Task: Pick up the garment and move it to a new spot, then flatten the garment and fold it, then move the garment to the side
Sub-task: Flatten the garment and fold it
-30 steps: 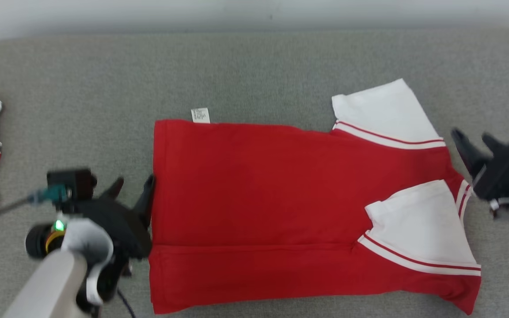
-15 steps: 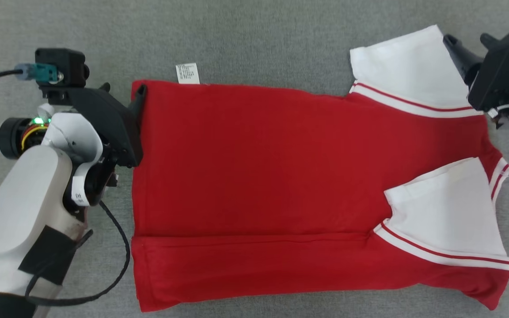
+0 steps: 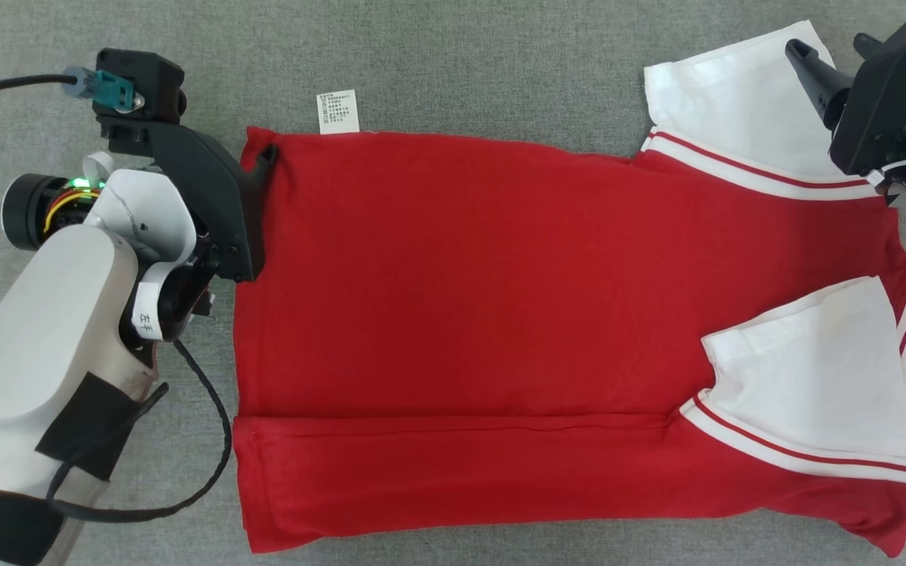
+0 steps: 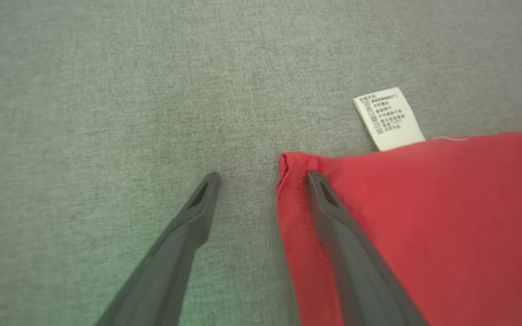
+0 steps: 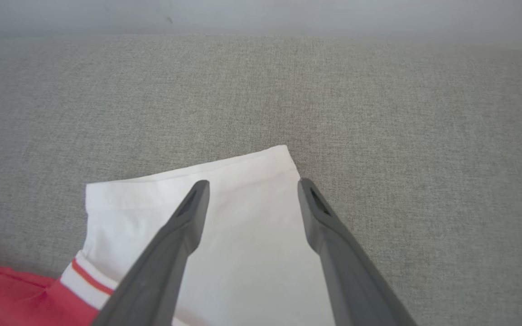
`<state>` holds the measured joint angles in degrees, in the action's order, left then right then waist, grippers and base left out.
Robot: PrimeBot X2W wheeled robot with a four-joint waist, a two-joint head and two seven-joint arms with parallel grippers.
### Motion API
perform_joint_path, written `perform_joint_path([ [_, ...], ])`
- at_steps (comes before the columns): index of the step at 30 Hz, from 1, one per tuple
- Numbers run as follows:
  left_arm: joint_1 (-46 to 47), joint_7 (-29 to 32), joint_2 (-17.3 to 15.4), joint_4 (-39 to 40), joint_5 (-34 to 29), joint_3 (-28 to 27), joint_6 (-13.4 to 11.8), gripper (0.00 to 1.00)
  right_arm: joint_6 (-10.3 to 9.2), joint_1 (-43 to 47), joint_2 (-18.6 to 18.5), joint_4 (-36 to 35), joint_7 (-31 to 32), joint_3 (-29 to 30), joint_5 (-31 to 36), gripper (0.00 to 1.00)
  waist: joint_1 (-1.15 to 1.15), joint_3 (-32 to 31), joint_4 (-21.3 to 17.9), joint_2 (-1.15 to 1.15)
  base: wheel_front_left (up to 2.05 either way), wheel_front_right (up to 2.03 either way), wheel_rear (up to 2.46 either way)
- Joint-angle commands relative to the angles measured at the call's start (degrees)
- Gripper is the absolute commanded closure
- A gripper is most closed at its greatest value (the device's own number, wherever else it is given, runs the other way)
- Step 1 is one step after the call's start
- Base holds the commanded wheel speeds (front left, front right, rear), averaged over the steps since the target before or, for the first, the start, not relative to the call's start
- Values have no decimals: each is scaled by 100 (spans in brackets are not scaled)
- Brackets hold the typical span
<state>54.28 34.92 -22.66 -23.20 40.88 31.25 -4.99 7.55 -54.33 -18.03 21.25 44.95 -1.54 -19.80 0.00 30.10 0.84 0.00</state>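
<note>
Lying flat on the grey table, the red shirt has its near edge folded in. Farther up, the left tool gapes astride the far hem corner, and the right tool is spread wide over the far sleeve. The risk: pinch only one layer and the fold drags crooked.

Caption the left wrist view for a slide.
Open left gripper straddling a corner of the red shirt, label nearby, on grey fabric.
</note>
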Motion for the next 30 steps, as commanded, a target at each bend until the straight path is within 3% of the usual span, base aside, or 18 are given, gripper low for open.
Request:
perform_joint_path([
  [1,-172,156,20,-98,21,133,46,0,-14,-34,-16,22,7,-33,36,0,0,1,-1,0,0,0,0],
  [2,-147,230,6,-86,15,165,63,2,-14,-63,-33,54,2,-50,50,0,0,4,-3,0,0,0,0],
  [4,-93,276,-27,-64,-33,207,88,24,-14,-114,-47,141,14,-84,44,0,0,22,-16,0,0,0,0],
  [5,-53,365,-70,-102,-37,244,136,65,-14,-176,-74,287,33,-152,76,0,0,52,-43,0,0,0,0],
  [6,-19,420,-109,-134,-67,273,156,72,-14,-208,-110,344,45,-221,169,0,0,69,-60,0,0,0,0],
  [7,19,472,-158,-152,-111,317,164,100,-14,-251,-136,407,41,-279,213,0,0,89,-80,0,0,0,0],
  [13,246,545,-287,-139,-150,366,304,100,-14,-519,-97,769,-137,-278,356,0,0,242,-84,0,0,0,0],
  [21,271,521,-192,-58,-124,430,295,100,-14,-788,-308,1151,-160,-447,709,0,0,383,68,0,0,0,0],
  [29,345,364,-113,-81,-100,435,333,100,1,-805,-256,1470,342,-801,280,0,0,499,136,0,0,0,0],
  [30,374,298,-109,-83,-134,426,338,100,4,-788,-262,1486,406,-857,225,40,0,509,138,0,0,0,0],
])
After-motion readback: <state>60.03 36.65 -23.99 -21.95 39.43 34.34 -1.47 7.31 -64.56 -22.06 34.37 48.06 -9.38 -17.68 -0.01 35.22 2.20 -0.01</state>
